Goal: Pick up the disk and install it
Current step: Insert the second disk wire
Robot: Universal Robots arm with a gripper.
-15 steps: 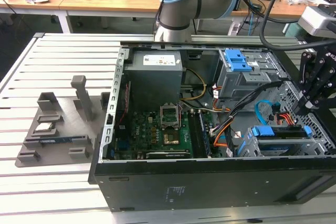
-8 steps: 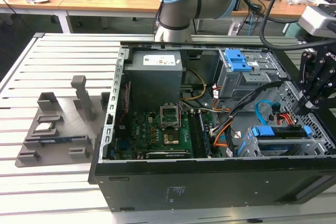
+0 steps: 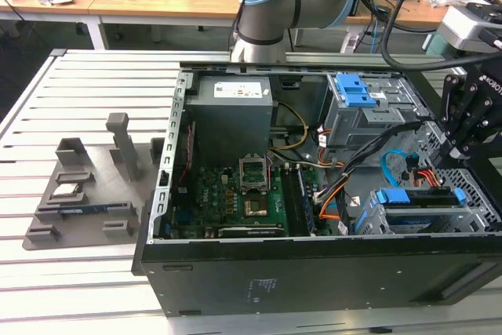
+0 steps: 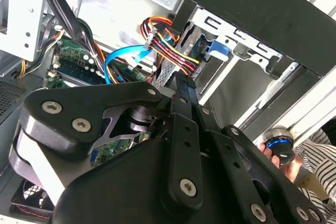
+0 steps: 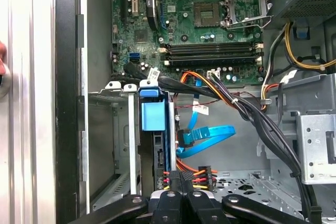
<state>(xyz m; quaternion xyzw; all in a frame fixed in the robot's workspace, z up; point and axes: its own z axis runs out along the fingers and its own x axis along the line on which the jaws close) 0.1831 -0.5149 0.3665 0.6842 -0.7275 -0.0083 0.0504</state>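
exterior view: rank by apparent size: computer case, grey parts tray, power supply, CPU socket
1. computer case
2. grey parts tray
3. power supply
4. CPU socket
Apparent size only; the tray and power supply sit at different depths, so their order is less sure.

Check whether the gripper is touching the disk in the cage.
Cannot tell. In the first wrist view the gripper sits right at the end of the disk in its cage, but the linkage hides the meeting point, so neither contact nor gap shows.

Slatted aluminium table [image 3: 94, 84] carries open computer case [image 3: 329, 272] toward exterior view's right; grey fixture tray [image 3: 82, 194] lies on slats toward left, just beside case.
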